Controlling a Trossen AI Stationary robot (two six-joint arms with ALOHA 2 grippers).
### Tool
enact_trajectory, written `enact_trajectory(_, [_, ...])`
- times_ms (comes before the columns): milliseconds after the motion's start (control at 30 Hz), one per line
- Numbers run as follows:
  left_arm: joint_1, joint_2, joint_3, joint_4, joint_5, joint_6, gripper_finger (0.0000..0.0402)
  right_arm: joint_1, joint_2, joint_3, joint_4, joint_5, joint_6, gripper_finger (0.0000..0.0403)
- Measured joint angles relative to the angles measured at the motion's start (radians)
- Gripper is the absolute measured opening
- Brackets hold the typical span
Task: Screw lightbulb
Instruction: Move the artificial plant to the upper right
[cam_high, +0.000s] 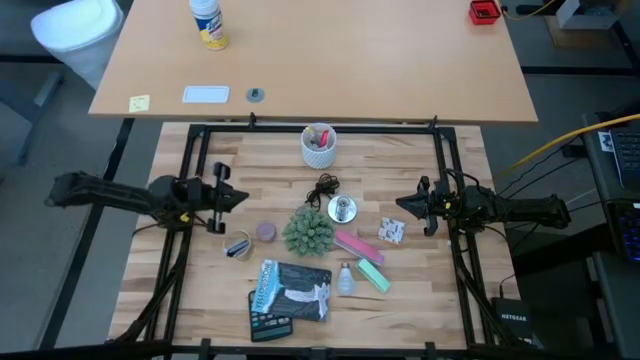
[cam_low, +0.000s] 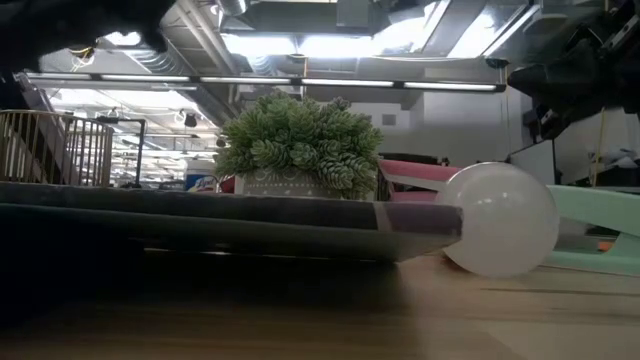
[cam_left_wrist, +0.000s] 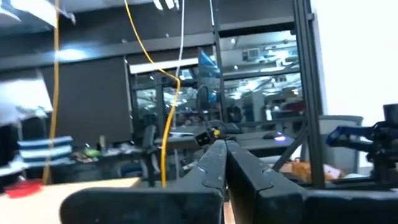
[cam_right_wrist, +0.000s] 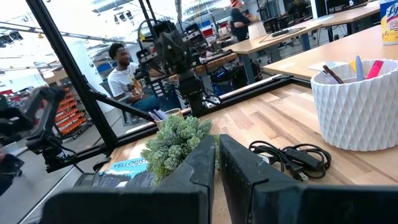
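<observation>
Room: bare desk (cam_high: 200, 290) beyond the clutter, black frame around | Arms: left gripper (cam_high: 232, 198) and right gripper (cam_high: 404, 203) held level at opposite sides, both fingers closed on nothing | lightbulb (cam_high: 346, 277): frosted white, lying between magazine (cam_high: 290, 290) and green marker (cam_high: 372, 274), near front edge.

You're getting even, soft overhead light in the high view, with barely any shadows falling on the surface (cam_high: 200, 270). Down low, ceiling strip lights (cam_low: 300, 45) are blowing out, the foreground is sitting dark and blurry, and the lightbulb (cam_low: 500, 220) is glowing softly. The left wrist view is looking dim and smeared; the right wrist one is reading bright and sharper.
</observation>
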Motion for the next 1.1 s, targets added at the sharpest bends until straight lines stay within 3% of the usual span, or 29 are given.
enact_trajectory(233, [-0.04, 0.418, 0.285, 0.045, 0.0, 0.0, 0.0001, 0.0, 0.0, 0.0, 0.0, 0.0, 0.0, 0.0028])
enact_trajectory(433, [-0.047, 0.638, 0.457, 0.03, 0.0, 0.001, 0.0001, 0.0, 0.0, 0.0, -0.005, -0.002, 0.0, 0.0028])
enact_trajectory(767, [-0.02, 0.674, 0.583, -0.354, -0.002, -0.056, 0.0006, 0.0, 0.0, 0.0, -0.005, -0.013, 0.0, 0.0028])
enact_trajectory(933, [-0.02, 0.674, 0.629, -0.597, -0.003, -0.064, 0.0057, 0.0, 0.0, 0.0, -0.005, -0.015, 0.0, 0.0028])
enact_trajectory(1100, [-0.024, 0.675, 0.641, -0.684, -0.004, -0.124, 0.0121, 0.0, 0.0, 0.0, -0.005, -0.015, 0.0, 0.0028])
